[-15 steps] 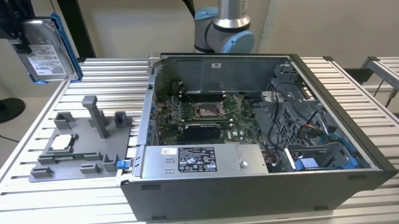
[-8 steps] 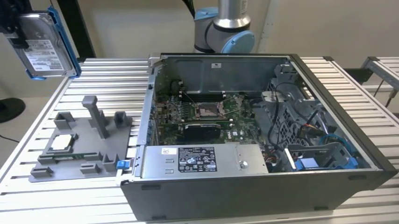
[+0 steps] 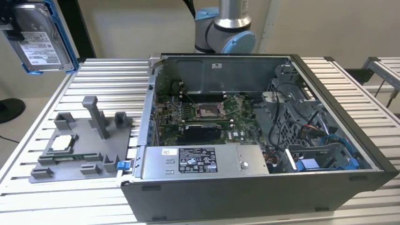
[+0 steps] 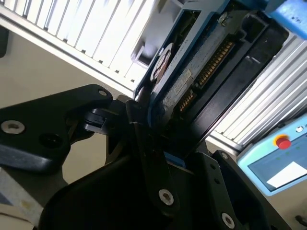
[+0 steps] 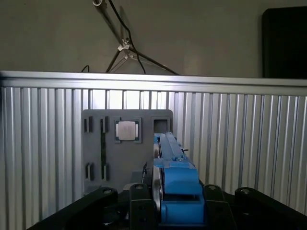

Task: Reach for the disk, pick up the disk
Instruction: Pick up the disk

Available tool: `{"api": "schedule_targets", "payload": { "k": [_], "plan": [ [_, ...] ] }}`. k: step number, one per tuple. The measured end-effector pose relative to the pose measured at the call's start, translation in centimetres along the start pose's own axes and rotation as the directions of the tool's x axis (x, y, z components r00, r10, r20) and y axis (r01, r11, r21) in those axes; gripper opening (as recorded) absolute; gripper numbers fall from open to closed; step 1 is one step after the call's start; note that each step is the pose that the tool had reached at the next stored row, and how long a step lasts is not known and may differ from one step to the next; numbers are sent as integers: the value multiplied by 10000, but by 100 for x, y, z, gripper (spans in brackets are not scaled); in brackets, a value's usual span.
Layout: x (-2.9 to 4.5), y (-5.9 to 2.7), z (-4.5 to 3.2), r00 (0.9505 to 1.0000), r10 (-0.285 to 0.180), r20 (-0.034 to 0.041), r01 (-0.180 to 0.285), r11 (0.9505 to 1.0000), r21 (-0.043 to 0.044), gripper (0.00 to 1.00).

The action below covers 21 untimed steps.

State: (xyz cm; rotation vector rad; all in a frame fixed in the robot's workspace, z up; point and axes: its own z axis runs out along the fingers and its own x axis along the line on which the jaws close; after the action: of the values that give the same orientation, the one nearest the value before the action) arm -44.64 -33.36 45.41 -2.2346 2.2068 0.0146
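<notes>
First wrist view: jaws clamped across the disk (image 5: pixel 175 175) at its blue rails, likely a stiff, weighty, shock-fragile slab.

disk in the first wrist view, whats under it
The disk, clamped in the gripper, hangs over a grey fixture tray on the slatted table; a small chip sits in one tray pocket. Disk and gripper cover part of the tray, so that part cannot be seen.

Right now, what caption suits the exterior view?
Gripper holds the flat silver hard drive with blue rails clear of the ribbed metal table.
</notes>
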Motion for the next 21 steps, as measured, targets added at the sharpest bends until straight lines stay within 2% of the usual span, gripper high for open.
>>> {"api": "schedule_targets", "payload": {
  "k": [7,17,21],
  "plan": [
    [-1,1,-122,10000,0,0,0,10000,0,0],
    [-1,-2,-126,10000,0,18,0,10000,3,0],
    [0,-45,-127,10000,0,17,0,10000,1,0]
  ]
}}
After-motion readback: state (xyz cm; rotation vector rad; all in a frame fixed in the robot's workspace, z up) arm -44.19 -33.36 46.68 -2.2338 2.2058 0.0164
